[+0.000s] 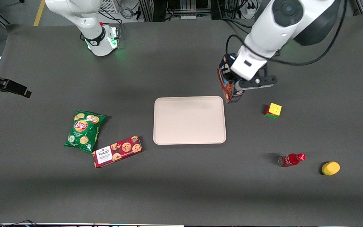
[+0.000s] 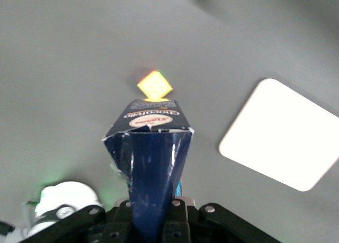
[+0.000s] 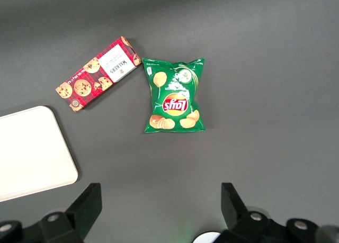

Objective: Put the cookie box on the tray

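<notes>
My left gripper (image 1: 232, 77) is shut on the cookie box (image 1: 229, 88), a dark-blue carton with a cookie picture and an orange-red edge, held up off the table. The box hangs just outside the tray's corner that is farthest from the front camera, toward the working arm's end. In the left wrist view the cookie box (image 2: 153, 163) sticks out from between the gripper (image 2: 153, 224) jaws, its white oval logo at the outer end. The tray (image 1: 189, 119) lies flat with nothing on it; the tray (image 2: 280, 134) also shows past the box.
A colourful cube (image 1: 273, 110) sits beside the held box toward the working arm's end. A red bottle (image 1: 291, 160) and a yellow lemon (image 1: 330, 168) lie nearer the front camera. A green Lays bag (image 1: 84, 130) and a red Walkers box (image 1: 118, 151) lie toward the parked arm's end.
</notes>
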Robot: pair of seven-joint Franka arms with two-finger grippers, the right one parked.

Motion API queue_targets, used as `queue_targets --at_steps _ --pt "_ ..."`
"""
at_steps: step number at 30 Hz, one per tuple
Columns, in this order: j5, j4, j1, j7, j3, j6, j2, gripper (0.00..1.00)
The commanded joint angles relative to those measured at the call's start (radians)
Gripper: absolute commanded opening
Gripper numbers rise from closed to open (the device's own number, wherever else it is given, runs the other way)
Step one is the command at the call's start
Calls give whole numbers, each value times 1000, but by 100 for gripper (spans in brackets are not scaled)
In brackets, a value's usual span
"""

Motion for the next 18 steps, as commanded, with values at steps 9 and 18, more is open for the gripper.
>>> queue_targets --at_steps 9,18 --pt "322 42 -56 -30 -92 212 288 3" --pt "554 43 -72 -88 -83 328 454 3"
